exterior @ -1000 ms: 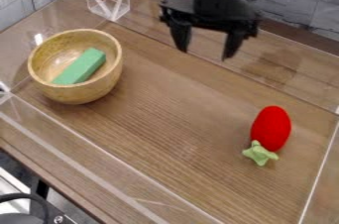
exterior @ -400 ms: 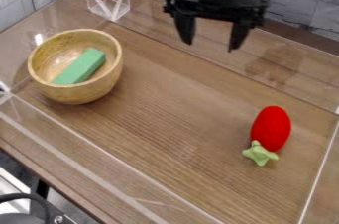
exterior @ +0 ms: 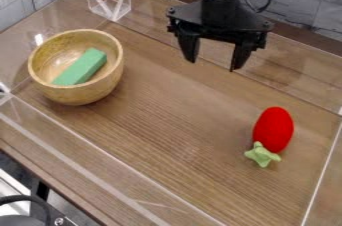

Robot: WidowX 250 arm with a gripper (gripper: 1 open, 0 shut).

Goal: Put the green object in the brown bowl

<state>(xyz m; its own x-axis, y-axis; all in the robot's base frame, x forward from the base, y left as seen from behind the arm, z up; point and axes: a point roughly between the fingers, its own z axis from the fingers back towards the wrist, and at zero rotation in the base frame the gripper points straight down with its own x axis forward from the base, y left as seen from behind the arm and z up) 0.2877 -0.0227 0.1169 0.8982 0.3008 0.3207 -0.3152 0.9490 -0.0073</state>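
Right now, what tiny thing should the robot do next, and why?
Probably just lift its pincer a little, away from the table: the green block already lies inside the brown bowl, and the pincer is off to one side, so nothing seems left to carry.

Red strawberry-like obj (exterior: 274, 130) w/ green top on wood tbl (exterior: 174, 140).
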